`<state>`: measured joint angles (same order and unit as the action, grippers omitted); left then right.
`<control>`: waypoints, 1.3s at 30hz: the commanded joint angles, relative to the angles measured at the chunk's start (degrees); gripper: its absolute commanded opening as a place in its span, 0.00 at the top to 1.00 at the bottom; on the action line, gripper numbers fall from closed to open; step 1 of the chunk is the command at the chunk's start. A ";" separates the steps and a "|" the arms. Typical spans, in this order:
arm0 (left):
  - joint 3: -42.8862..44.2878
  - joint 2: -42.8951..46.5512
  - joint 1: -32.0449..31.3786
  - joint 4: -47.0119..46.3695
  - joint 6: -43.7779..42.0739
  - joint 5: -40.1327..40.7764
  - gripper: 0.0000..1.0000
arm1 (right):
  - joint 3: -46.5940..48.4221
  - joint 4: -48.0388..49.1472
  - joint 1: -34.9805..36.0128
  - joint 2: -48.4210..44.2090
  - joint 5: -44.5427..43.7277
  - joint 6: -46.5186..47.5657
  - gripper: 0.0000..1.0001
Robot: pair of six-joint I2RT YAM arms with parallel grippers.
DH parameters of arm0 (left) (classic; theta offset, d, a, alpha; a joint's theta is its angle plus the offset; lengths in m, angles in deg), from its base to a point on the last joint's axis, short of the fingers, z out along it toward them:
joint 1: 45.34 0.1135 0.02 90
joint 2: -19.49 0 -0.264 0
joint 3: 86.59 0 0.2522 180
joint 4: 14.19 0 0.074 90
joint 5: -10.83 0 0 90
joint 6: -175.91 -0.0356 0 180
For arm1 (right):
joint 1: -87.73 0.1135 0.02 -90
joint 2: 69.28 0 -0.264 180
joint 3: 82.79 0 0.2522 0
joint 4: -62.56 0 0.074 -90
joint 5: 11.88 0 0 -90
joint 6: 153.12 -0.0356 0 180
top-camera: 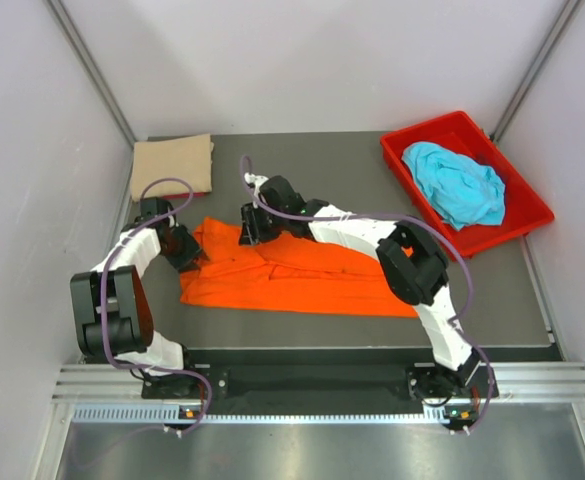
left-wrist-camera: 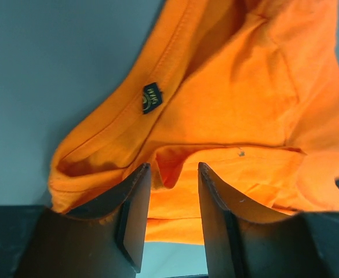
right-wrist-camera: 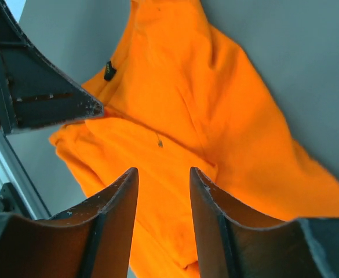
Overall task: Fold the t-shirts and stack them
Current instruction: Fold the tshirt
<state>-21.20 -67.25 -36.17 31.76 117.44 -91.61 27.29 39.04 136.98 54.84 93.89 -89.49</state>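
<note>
A bright orange t-shirt (top-camera: 302,275) lies in a long, wrinkled band across the middle of the dark table. My left gripper (top-camera: 192,256) hovers at its left end and my right gripper (top-camera: 253,230) over its far edge, close together. In the left wrist view the left gripper (left-wrist-camera: 172,168) is open, with the orange shirt (left-wrist-camera: 233,104) and its black neck label (left-wrist-camera: 152,97) just beyond the tips. The right gripper (right-wrist-camera: 163,171) is also open, above the orange shirt (right-wrist-camera: 181,98). A folded tan t-shirt (top-camera: 172,165) lies at the back left. The turquoise t-shirt (top-camera: 457,185) sits crumpled in the bin.
A red plastic bin (top-camera: 524,192) stands at the back right of the table. Grey walls close in the left, right and back sides. A metal rail (top-camera: 322,385) runs along the near edge by the arm bases. A dark part of the left gripper (right-wrist-camera: 42,98) shows in the right wrist view.
</note>
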 commanded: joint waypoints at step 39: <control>-1.01 -0.09 -0.38 -1.60 -4.02 1.46 0.55 | 10.56 -9.49 -0.65 7.90 0.31 5.28 0.52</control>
<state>-21.74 -65.85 -36.45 31.14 114.27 -90.08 34.30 29.94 136.68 61.68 93.83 -84.68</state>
